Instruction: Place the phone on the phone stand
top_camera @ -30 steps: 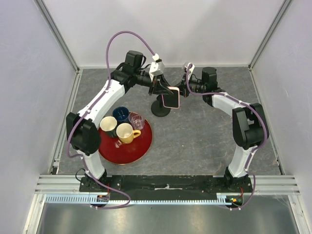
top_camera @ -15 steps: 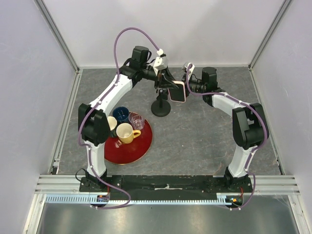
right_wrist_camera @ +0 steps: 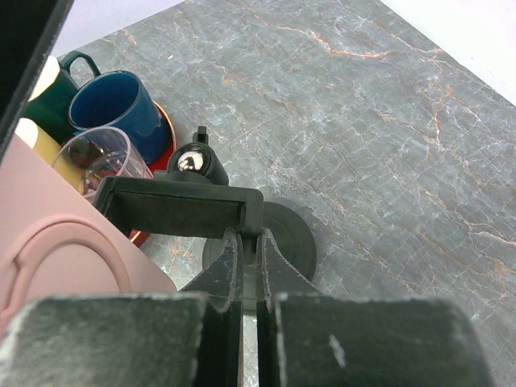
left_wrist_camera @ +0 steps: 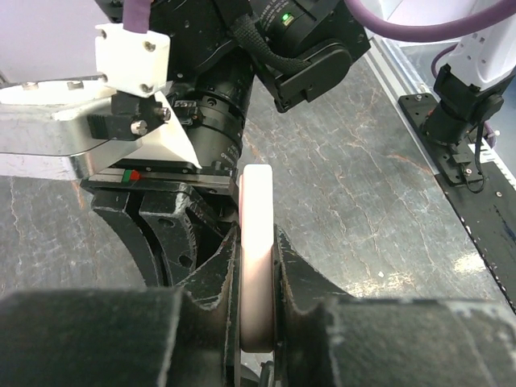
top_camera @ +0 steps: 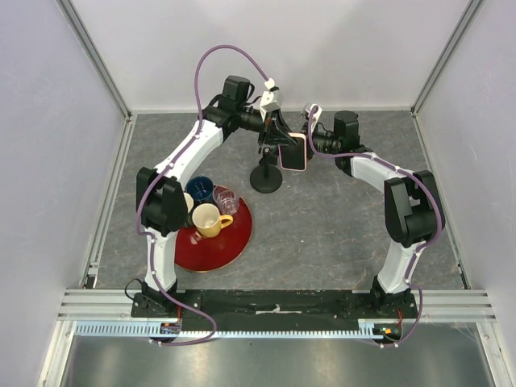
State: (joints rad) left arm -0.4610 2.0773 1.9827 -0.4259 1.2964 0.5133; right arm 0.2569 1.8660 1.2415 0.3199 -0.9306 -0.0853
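1. Presently, we find the left fingers [left_wrist_camera: 216, 270] clamped on the phone [left_wrist_camera: 256, 210], holding it clear of the surface [top_camera: 339, 234].
2. We note the phone just beside the phone stand [top_camera: 266, 179], at its clamp head.
3. We record the right fingers [right_wrist_camera: 218, 278] closed, tips at that head.

Seen from above, the small black phone stand [top_camera: 265, 179] shows its round base, but its clamp head is lost against the dark left gripper [top_camera: 278, 143]. In the right wrist view, the flat pink-cased phone [right_wrist_camera: 64, 258] is cut off by the left edge, screen unseen.
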